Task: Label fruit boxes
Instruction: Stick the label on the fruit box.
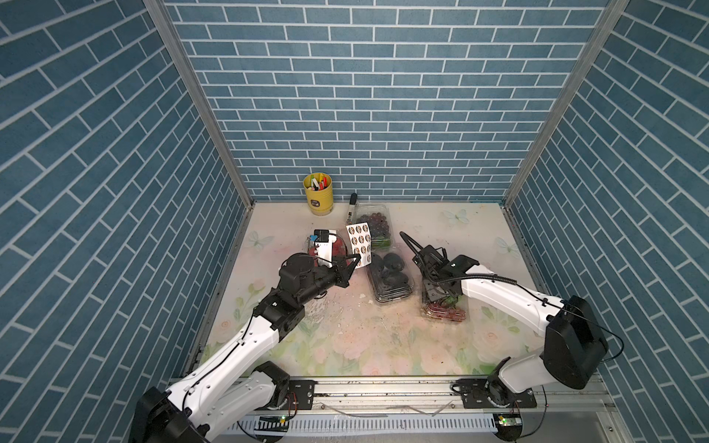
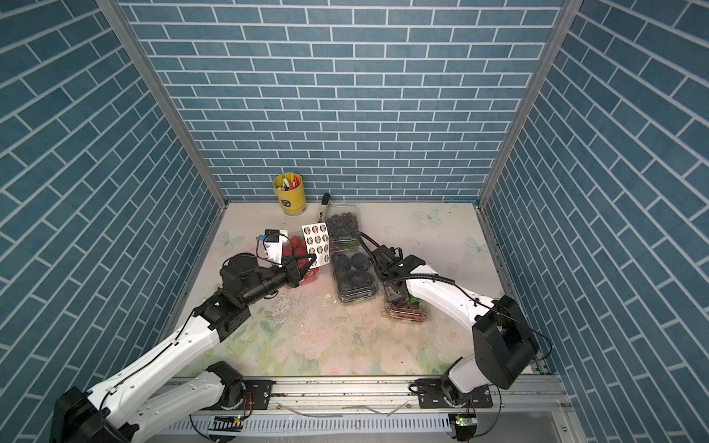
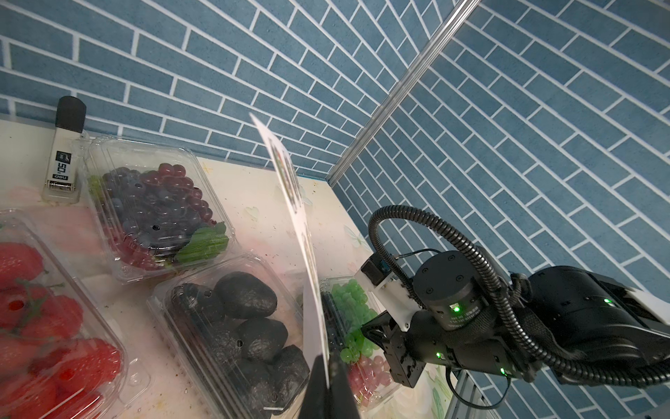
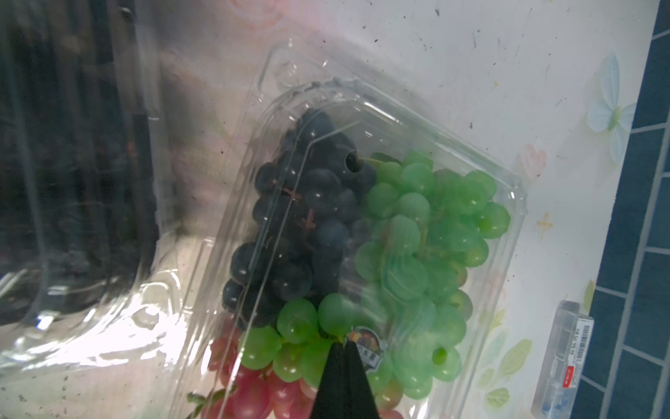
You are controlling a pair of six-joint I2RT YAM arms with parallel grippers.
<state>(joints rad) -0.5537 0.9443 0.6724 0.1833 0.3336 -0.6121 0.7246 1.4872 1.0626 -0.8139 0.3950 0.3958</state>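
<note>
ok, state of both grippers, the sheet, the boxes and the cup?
left gripper: shut on sticker sheet.
right gripper: shut, tips at a round sticker on mixed grape box lid.
sticker sheet: held off the table.
strawberry box: closed.
purple grape box: closed.
black fruit box: closed.
mixed grape box: closed.
pen cup: upright, holding pens.

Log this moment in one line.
left hand shut on sticker sheet, held up | right hand shut, tips at round sticker on mixed grape box
</note>
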